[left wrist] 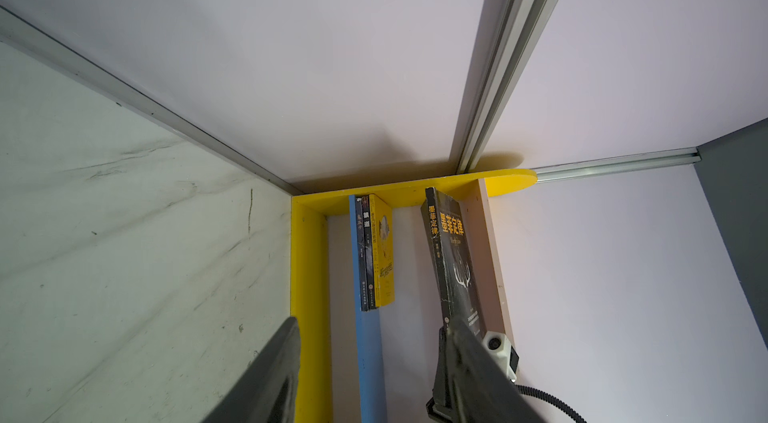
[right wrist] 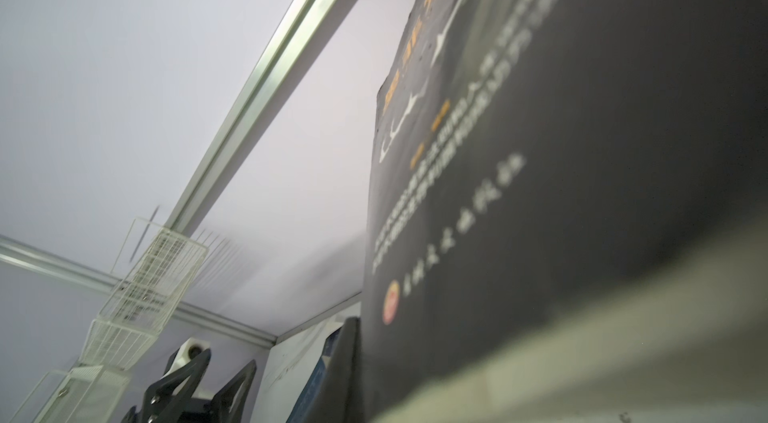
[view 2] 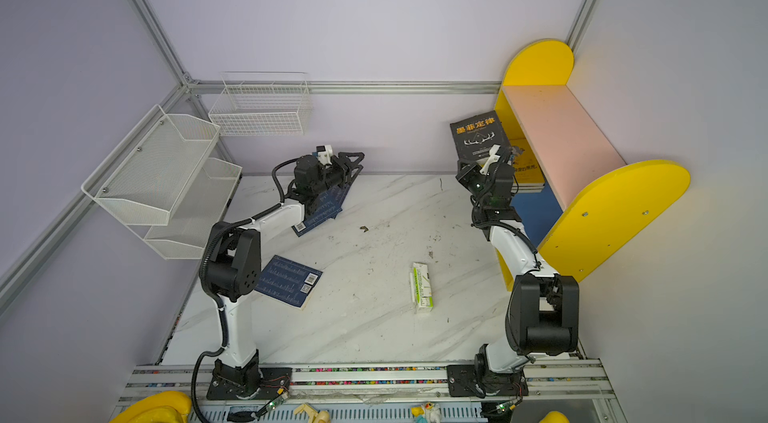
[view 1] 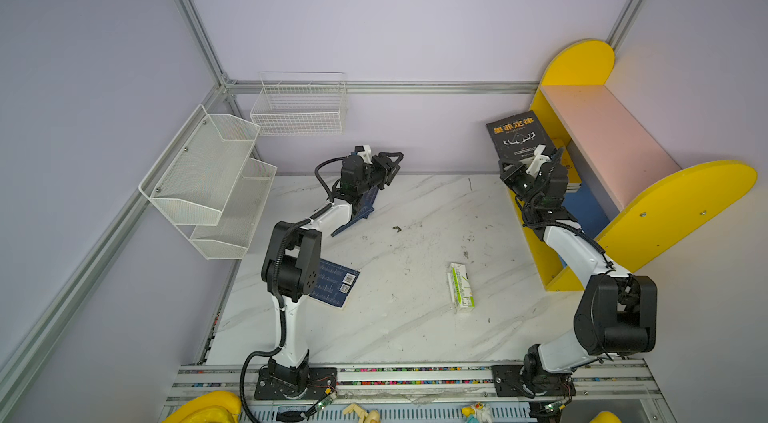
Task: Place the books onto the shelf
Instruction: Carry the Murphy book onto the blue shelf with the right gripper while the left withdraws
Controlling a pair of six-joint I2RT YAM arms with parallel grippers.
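Now right gripper [view 1: 541, 153] clamps black book [view 1: 515, 134] roughly flat at shelf [view 1: 602, 138] front; best slid in on top of shelved books [left wrist: 374, 250] w/o tilting. Left gripper [view 1: 396, 167] jaws apart, empty.

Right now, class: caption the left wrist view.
Left gripper open toward the shelf; black book held near three shelved books.

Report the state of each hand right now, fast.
Left hand: open, holding nothing.
Right hand: closed on the black book with the orange title.
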